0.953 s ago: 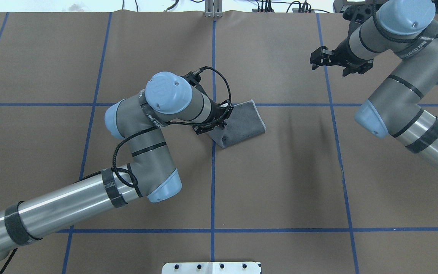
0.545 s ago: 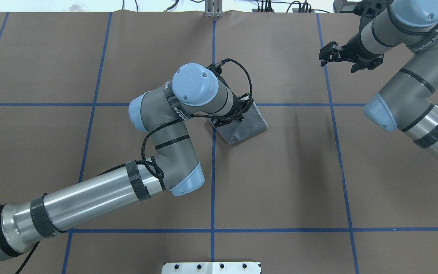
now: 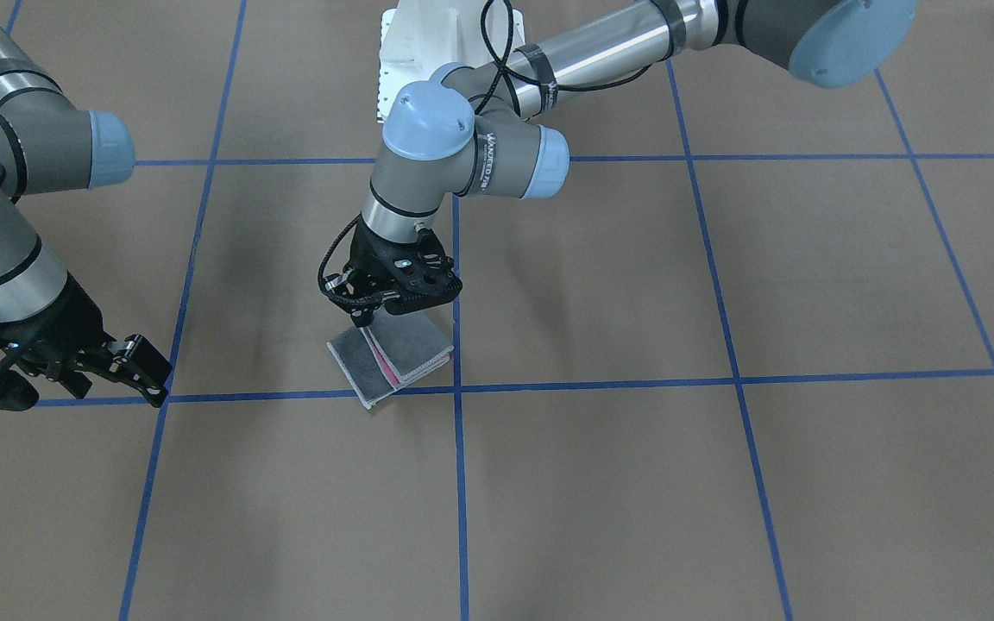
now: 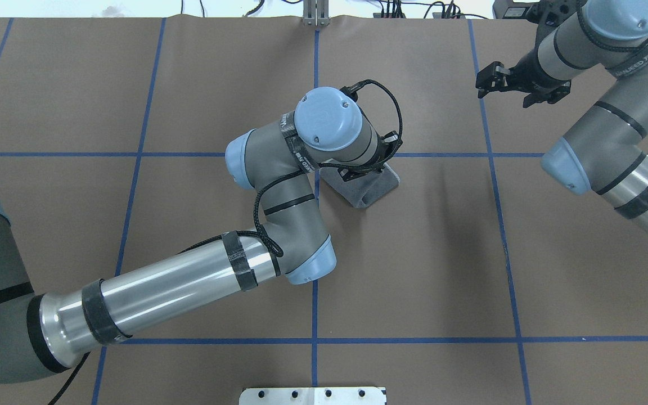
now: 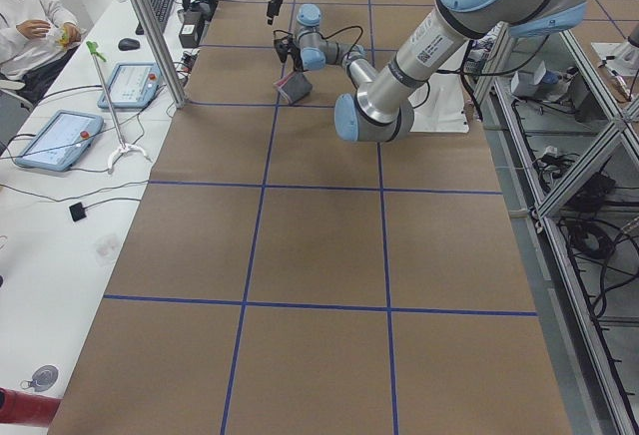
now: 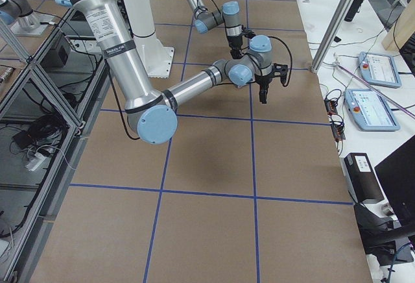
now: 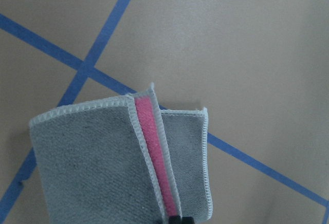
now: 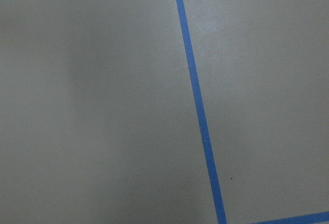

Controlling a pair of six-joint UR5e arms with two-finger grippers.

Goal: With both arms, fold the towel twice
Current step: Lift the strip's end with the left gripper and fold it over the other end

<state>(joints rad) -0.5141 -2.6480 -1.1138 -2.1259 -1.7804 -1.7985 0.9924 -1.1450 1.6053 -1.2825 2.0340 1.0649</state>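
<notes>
The towel (image 3: 393, 360) lies near the table's middle, dark grey face out, folded, with a thin pink strip showing between its layers (image 7: 154, 157). It also shows in the overhead view (image 4: 370, 188). My left gripper (image 3: 367, 324) is shut on the towel's lifted edge and holds it over the lower layer; in the overhead view its wrist hides the fingers. My right gripper (image 4: 486, 82) is open and empty, raised above the table far to the right of the towel, and also shows in the front view (image 3: 148, 373).
Brown paper with blue tape grid lines (image 4: 314, 270) covers the table. The white pedestal base (image 3: 415, 52) stands at the robot's edge. Tablets and a stand (image 5: 120, 146) sit on a side bench by an operator (image 5: 30, 16).
My left arm has swung right, carrying the towel's gripped edge over so the towel looks narrower. My right arm has drawn back a little toward the far right corner.
</notes>
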